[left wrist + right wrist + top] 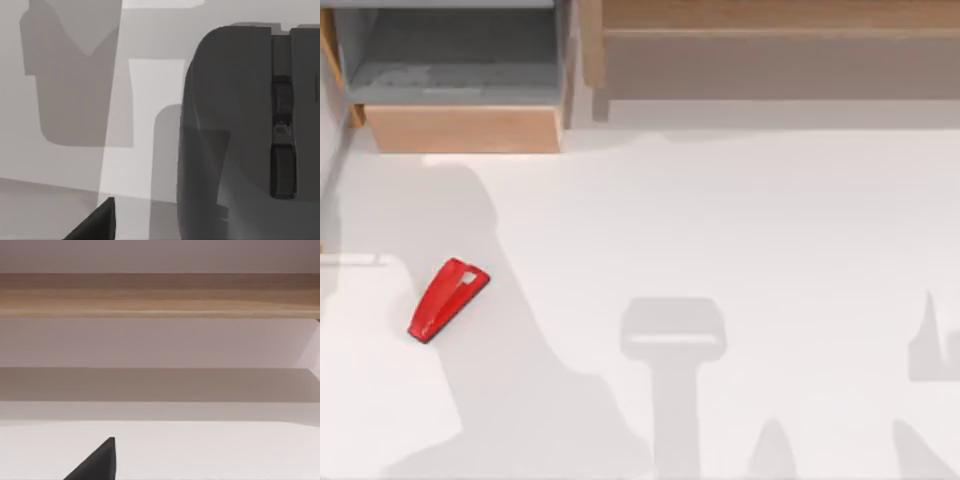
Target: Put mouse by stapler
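On the white bench [740,230] we see the small bright red wedge-shaped stapler [447,299] with its thin black base lying flat at the left side, toward the near half, its long axis slanting from near-left to far-right. Broad grey shadows fall across the bench around and to the right of it.

At the far left stands a wooden-fronted box with a grey interior [460,75], and a long pale wooden shelf unit [770,40] runs along the far edge to the right; our right wrist view faces that wooden ledge [160,295] across bare bench.

Our left wrist view looks down at close range on the dark grey, smooth oval computer mouse [230,135], its scroll wheel [282,135] in plain sight, resting on the bench among shadows.

A single dark fingertip [97,222] of our left gripper sits at the picture's edge, and one of our right gripper [97,462] likewise; we cannot tell how either gripper's jaws stand.
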`<action>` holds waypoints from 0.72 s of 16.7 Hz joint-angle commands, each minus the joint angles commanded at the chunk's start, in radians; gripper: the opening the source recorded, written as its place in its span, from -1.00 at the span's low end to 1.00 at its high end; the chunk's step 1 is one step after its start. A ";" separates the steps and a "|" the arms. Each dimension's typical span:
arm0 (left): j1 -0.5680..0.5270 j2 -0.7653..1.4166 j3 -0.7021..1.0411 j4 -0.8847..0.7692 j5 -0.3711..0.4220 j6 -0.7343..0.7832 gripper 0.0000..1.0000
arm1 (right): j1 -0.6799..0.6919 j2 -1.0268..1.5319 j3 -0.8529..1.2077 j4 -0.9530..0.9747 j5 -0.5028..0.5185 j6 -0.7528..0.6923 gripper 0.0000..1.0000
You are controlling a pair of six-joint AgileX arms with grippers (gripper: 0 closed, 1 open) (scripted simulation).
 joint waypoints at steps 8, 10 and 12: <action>0.000 0.001 -0.030 0.031 0.000 0.001 1.00 | 0.000 0.000 0.000 0.000 0.000 0.000 1.00; 0.000 0.004 -0.040 0.043 0.000 0.001 1.00 | 0.000 0.000 0.000 0.000 0.000 0.000 1.00; 0.000 0.005 -0.050 0.055 0.000 0.000 1.00 | 0.000 0.000 0.000 0.000 0.000 0.000 1.00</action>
